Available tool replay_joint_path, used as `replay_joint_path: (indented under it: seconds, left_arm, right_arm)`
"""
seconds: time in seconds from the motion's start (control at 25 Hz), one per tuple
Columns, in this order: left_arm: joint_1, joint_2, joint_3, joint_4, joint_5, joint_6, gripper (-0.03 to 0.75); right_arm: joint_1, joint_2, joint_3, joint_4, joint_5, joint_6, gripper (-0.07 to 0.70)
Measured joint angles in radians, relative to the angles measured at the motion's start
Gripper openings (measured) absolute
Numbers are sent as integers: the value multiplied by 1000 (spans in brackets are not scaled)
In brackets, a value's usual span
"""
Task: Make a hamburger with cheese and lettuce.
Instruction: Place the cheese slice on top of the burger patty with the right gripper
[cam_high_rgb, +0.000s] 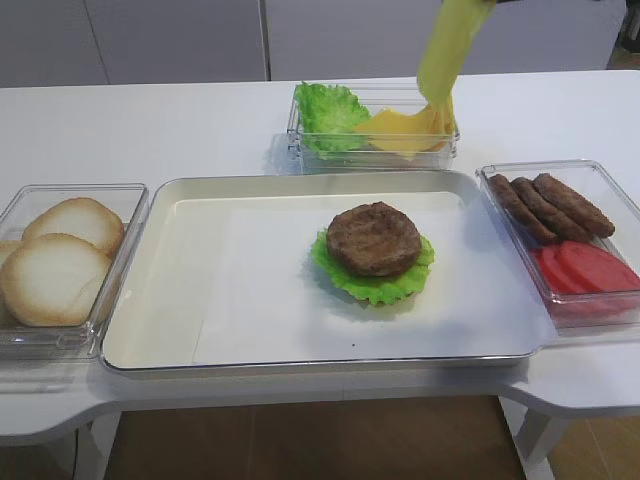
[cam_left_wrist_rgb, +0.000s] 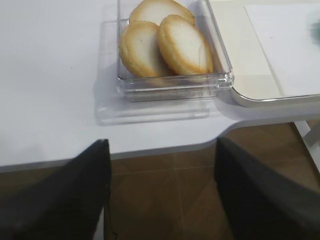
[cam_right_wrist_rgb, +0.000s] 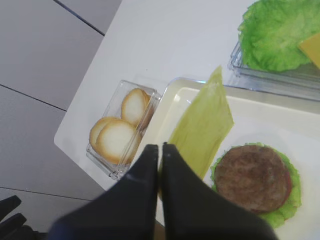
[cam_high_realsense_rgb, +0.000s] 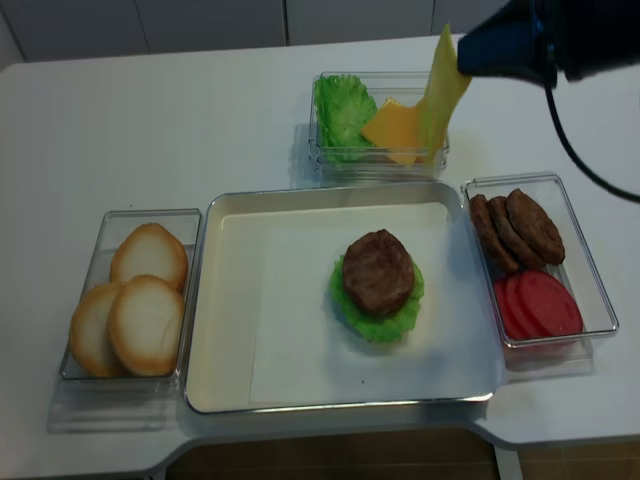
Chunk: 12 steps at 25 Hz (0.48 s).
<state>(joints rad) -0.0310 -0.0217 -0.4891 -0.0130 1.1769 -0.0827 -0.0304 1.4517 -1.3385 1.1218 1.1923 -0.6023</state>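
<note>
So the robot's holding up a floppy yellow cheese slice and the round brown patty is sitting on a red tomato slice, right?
Not quite. The round brown patty sits on a frilly green lettuce leaf, not tomato; the exterior high view shows this. The red tomato slices lie in the clear box on the right. The floppy yellow cheese slice does hang from the right gripper, jaws shut.

I work at a white desk (cam_high_rgb: 180, 120) with a curved front edge. Behind it I see pale grey wall panels (cam_high_rgb: 150, 40), and below, a brown tiled floor (cam_left_wrist_rgb: 165, 200).
</note>
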Motion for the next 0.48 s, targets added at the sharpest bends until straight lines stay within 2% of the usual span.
replay_joint_path:
  seconds: [0.28,0.48]
  left_arm:
    - [0,0,0,0,0,0,476]
    - [0,0,0,0,0,0,476]
  right_arm:
    - [0,-77,136,-11,2,2,3]
    - [21,-100,185,-21,-10,2,3]
